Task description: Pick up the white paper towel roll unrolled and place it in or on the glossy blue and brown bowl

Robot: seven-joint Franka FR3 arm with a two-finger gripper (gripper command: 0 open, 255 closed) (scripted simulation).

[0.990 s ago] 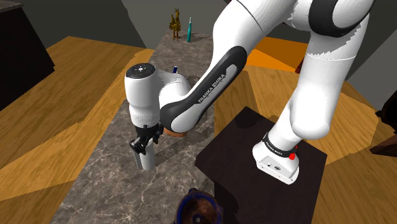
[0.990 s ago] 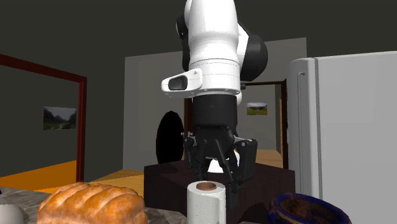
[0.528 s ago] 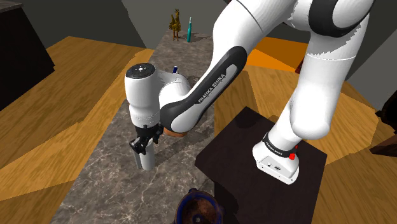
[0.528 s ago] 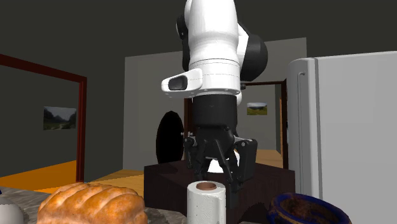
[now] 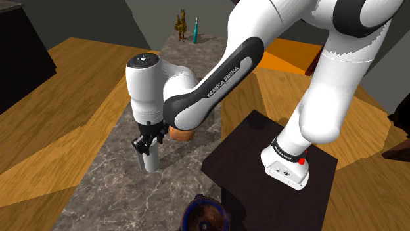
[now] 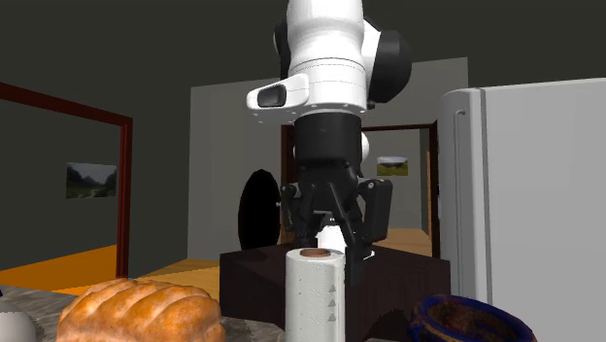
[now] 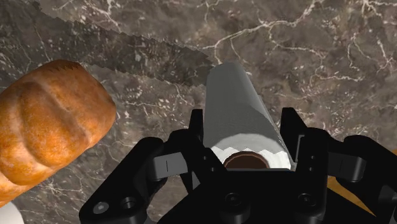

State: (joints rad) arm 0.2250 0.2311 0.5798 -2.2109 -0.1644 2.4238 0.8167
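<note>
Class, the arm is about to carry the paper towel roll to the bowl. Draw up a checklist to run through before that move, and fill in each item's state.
1. The gripper clasps the paper towel roll on both sides: ok.
2. The roll stands upright in the grip: ok.
3. The roll's base is clear of the marble counter: ok.
4. The bread loaf lies apart from the roll: ok.
5. The opening of the bowl is free: cannot tell, the shoulder view's edge cuts it.

Dim but sharp renders; a jagged-edged shadow crosses the marble counter (image 7: 331, 57), light seemingly overhead.
</note>
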